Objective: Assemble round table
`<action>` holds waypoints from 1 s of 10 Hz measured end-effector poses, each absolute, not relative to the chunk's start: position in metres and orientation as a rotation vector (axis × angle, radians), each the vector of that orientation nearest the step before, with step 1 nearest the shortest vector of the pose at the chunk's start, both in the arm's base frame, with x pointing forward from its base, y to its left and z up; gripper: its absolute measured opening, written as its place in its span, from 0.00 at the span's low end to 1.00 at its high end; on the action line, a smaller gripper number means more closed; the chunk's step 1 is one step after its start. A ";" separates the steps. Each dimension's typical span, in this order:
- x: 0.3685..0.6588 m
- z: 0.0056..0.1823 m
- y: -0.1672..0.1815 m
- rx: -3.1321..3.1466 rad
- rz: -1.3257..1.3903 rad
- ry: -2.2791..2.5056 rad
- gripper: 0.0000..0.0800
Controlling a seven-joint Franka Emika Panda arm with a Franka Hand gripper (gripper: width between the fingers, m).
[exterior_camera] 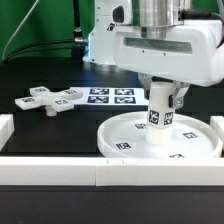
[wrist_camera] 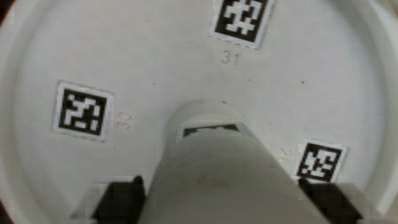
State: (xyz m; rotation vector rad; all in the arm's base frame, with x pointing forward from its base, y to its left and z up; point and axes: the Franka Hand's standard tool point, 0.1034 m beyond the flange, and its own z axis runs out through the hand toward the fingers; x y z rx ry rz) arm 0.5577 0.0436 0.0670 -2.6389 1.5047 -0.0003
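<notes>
White plastic: clenches end effector [exterior_camera: 163, 98] on the leg [exterior_camera: 158, 124], upright at disc [exterior_camera: 122, 132] centre, likely to seat it. Leaves cross base [exterior_camera: 50, 99] at ten o'clock for later.

**Leg on disc, base off to the side**

The leg [exterior_camera: 160, 120] stands upright at the middle of the round disc [exterior_camera: 135, 128]. The cross-shaped base [exterior_camera: 50, 99] lies apart from them, farther back toward the exterior view's left. The marker board [exterior_camera: 112, 96] lies behind the disc, just beside the base.
</notes>
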 end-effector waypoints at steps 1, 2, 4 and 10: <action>0.558 0.067 0.044 -2.575 0.010 1.596 0.52; 0.558 0.066 0.042 -2.476 0.025 1.703 0.52; 0.557 0.065 0.041 -2.121 0.061 2.049 0.52; 0.557 0.065 0.043 -1.876 0.113 2.239 0.62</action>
